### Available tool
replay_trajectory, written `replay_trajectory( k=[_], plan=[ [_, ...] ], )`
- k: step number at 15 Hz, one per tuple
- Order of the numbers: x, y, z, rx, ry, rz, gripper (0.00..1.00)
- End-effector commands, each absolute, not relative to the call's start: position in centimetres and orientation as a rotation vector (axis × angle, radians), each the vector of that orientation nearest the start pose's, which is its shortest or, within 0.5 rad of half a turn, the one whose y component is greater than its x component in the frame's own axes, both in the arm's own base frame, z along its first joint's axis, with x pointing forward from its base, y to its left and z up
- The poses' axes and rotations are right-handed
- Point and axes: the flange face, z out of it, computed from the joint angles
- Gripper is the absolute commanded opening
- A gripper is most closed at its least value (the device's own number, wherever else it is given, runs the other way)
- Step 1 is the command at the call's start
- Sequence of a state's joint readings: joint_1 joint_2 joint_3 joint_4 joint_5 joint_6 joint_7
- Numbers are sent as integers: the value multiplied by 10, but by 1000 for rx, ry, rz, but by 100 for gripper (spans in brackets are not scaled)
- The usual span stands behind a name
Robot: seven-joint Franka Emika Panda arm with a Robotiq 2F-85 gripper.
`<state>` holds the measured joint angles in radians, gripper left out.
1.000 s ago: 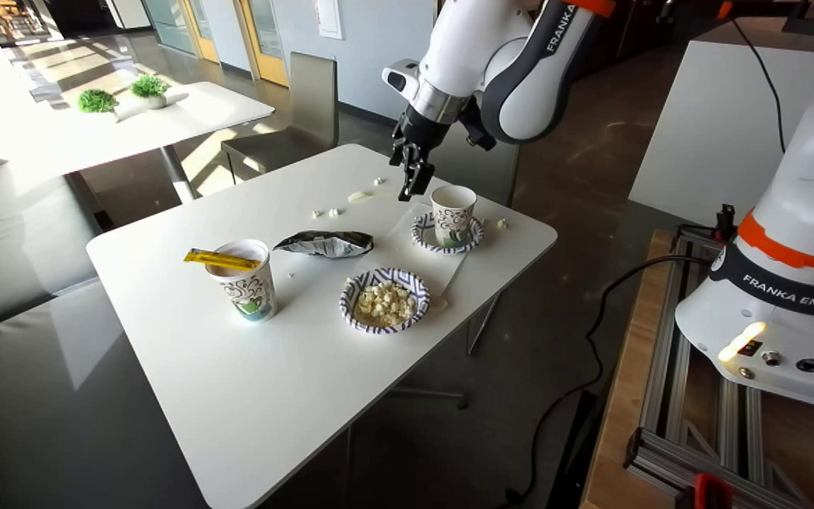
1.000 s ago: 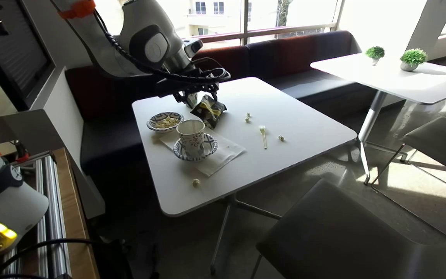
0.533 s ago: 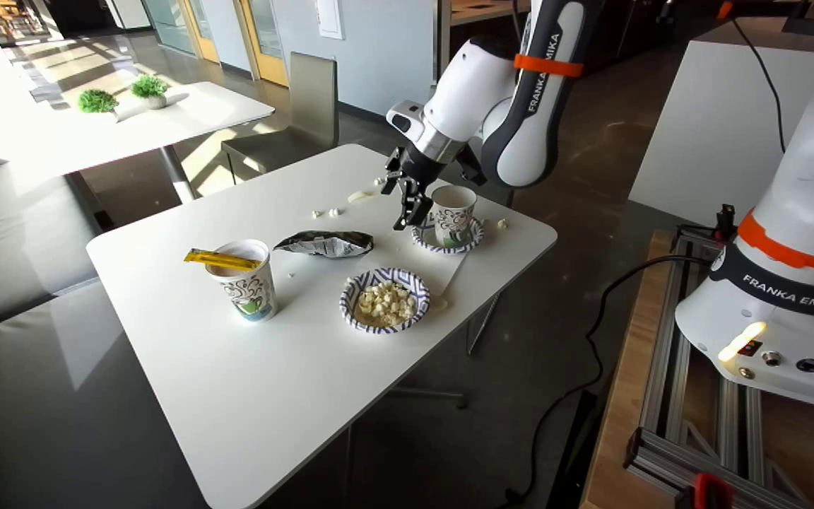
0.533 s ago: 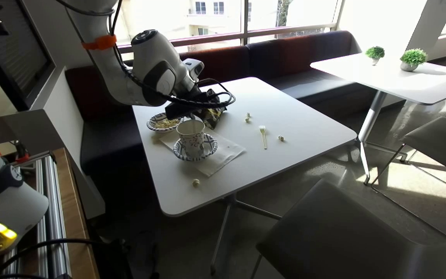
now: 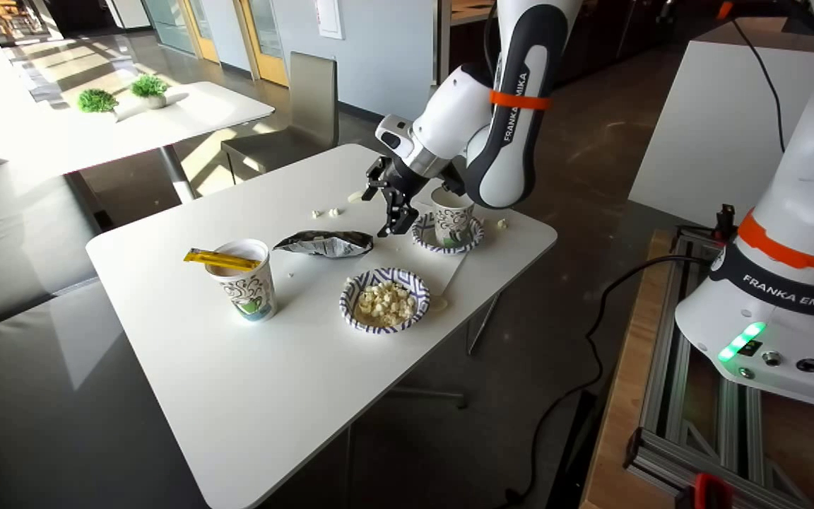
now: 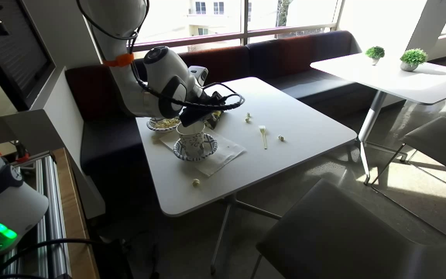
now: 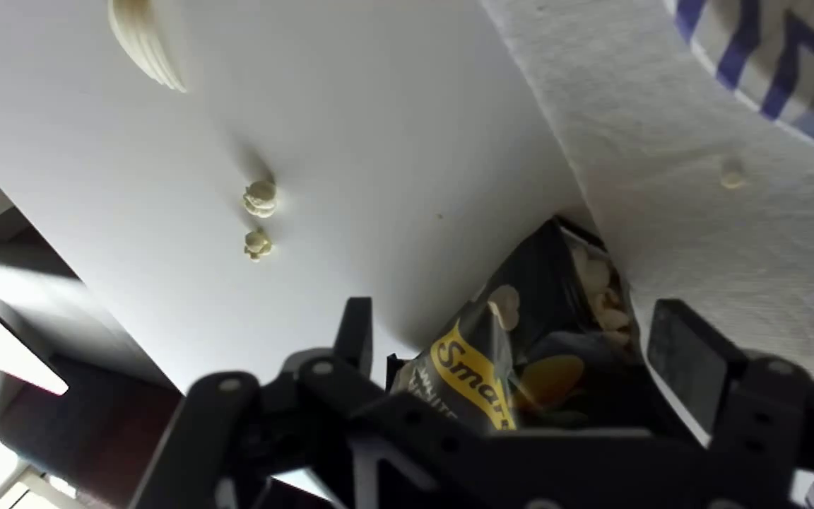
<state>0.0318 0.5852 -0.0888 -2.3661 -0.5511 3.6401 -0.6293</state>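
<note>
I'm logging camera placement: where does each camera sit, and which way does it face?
An exterior view: raised, near the white base, facing down across the white table to a pale wall; white arm and open black end effector show.
An exterior view: raised, facing down across the table to bright windows; base and arm show.
Wrist view: on the wrist, facing a shiny black snack bag past black fingers.
Both exterior views share a patterned paper cup.
</note>
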Motion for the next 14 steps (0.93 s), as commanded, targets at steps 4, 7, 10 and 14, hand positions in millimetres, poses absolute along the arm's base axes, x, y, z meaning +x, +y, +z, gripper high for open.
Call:
replay_trajectory(
  k=[4, 7, 10, 14],
  plan=[
    [520, 49, 138, -2518, -1851, -1018, 81],
    [526, 47, 140, -2490, -1955, -1033, 53],
    [529, 47, 140, -2462, -2021, -1030, 35],
    [529, 49, 138, -2427, -2073, -1028, 34]
  ],
)
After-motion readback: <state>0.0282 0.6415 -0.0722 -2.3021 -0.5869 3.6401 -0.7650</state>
